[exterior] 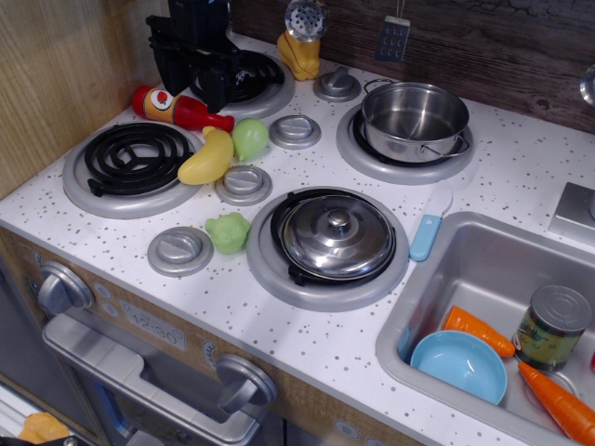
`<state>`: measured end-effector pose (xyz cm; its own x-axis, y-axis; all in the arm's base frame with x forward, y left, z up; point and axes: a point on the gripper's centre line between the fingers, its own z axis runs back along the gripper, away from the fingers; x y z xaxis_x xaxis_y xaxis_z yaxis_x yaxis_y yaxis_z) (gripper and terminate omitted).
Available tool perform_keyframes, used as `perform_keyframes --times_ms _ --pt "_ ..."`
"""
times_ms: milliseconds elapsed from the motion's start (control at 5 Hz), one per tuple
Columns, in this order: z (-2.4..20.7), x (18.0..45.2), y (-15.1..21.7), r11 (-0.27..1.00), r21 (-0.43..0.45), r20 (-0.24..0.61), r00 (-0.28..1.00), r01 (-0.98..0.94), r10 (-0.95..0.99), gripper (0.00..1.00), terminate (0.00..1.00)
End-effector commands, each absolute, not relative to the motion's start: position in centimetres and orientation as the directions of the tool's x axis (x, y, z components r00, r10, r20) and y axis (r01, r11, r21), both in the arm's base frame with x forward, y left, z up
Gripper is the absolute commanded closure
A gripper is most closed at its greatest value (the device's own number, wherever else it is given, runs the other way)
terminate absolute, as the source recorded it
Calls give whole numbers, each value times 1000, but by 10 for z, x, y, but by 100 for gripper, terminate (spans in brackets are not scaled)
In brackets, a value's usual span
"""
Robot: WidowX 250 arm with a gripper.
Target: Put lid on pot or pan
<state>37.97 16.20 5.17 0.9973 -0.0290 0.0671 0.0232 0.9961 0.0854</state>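
The jaws (216,88) hang over the back-left burner (244,79), dark and blurred; I cannot tell how far apart they stand or whether they hold anything. The lid (337,236) lies knob-up on the front-right burner (327,249). The pot (415,119) sits open on the back-right burner (405,149), well apart from the lid.

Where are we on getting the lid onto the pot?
Nothing looks done yet: the lid lies knob up on the front right burner, and the pot stands open on the back right burner. In hand: nothing; the gripper is over the back left burner, away from both. Left: grasp the lid, carry it, seat it on the pot.
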Motion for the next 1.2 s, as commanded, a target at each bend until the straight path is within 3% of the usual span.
perform_keyframes --times_ms 0,200,600,800,1000 --pt "52 380 162 996 85 67 997 23 -29 0 0" --pt "77 364 130 986 146 71 995 -78 68 0 0" --pt "122 325 58 970 113 94 974 -216 206 0 0" --pt "124 314 21 968 79 91 969 -238 230 0 0" --pt "110 312 -1 975 97 91 977 -200 191 0 0"
